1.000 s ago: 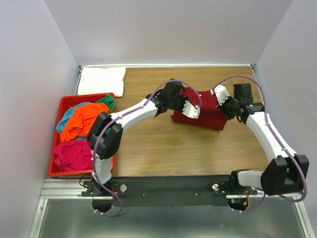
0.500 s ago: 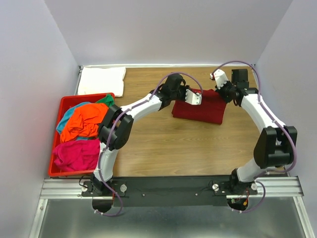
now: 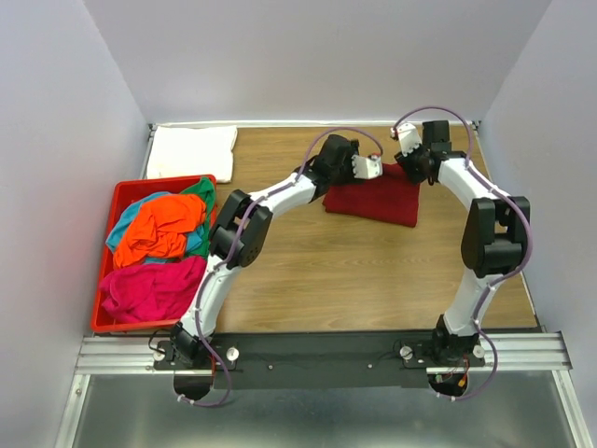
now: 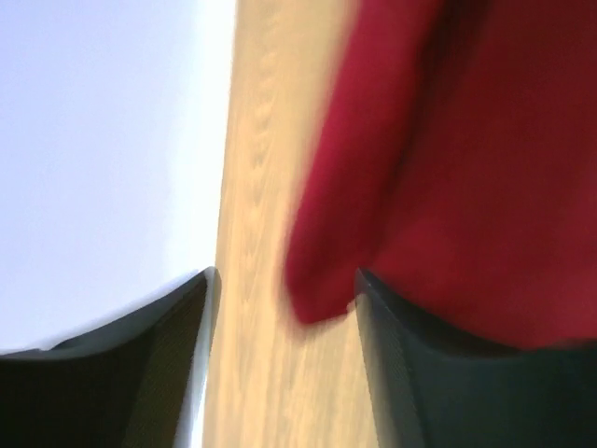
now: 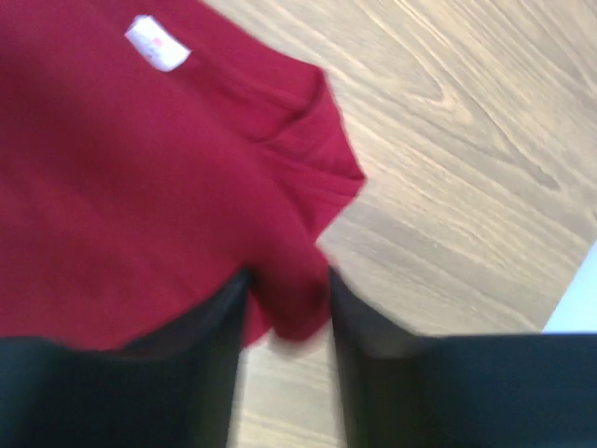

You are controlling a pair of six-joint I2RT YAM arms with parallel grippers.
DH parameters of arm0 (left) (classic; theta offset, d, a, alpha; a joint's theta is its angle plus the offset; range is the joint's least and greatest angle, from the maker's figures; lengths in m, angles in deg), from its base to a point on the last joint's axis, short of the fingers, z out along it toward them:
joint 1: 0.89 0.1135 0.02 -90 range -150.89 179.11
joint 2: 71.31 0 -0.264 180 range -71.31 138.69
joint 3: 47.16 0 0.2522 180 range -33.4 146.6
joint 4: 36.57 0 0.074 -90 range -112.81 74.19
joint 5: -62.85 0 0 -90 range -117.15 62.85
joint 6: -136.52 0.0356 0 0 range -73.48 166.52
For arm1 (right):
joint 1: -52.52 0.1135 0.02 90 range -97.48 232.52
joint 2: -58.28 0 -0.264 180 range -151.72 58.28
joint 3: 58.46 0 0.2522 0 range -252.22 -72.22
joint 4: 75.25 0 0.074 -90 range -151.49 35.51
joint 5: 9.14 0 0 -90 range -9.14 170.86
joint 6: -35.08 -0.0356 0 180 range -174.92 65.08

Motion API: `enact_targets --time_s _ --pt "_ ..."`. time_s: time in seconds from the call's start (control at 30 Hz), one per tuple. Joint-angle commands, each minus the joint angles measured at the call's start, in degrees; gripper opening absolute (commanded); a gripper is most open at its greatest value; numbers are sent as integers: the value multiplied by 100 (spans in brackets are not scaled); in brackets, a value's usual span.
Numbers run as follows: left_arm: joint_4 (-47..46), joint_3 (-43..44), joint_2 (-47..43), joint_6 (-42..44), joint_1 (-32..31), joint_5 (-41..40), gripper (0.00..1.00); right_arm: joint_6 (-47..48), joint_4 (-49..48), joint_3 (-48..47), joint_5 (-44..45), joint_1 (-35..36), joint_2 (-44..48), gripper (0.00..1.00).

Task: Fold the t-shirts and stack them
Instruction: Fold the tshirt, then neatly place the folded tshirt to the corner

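Wooden table (image 3: 308,280), far end | dark red shirt (image 3: 378,201) lies folded | right gripper (image 5: 284,313) releases its corner | left gripper (image 4: 280,327) jaws spread, shirt edge touching one finger.

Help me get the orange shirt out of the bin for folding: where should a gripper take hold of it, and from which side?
Pinch a raised fold near the middle of the orange t-shirt, coming straight down from above. It lies crumpled on top of the pile, and the walls of the red bin likely block a sideways approach.
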Motion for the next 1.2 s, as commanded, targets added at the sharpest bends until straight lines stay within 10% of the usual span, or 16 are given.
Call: enact_targets --time_s 0.0,0.1,0.27,0.5,0.63,1.17 --pt "-737 978 236 -1779 49 -1497 98 -943 -1071 -185 1245 -74 -277 60" --pt "-231 1613 149 -2905 136 -2096 98 -1918 -1610 -308 2238 -83 -383 73" --pt "800 1775 -755 -4092 487 -1353 98 -2631 -1559 34 1032 -294 143 80" --pt "1319 245 -1671 -5753 1419 2110 94 -1438 198 877 -3697 -478 898 88" --pt "1678 410 -1163 -6071 1631 3325 94 -1209 191 1536 -3972 -601 1250 90" --pt "1987 2521 1343 -6897 1517 3661 89 -1252 252 1845 -4973 -1559 1559 89"
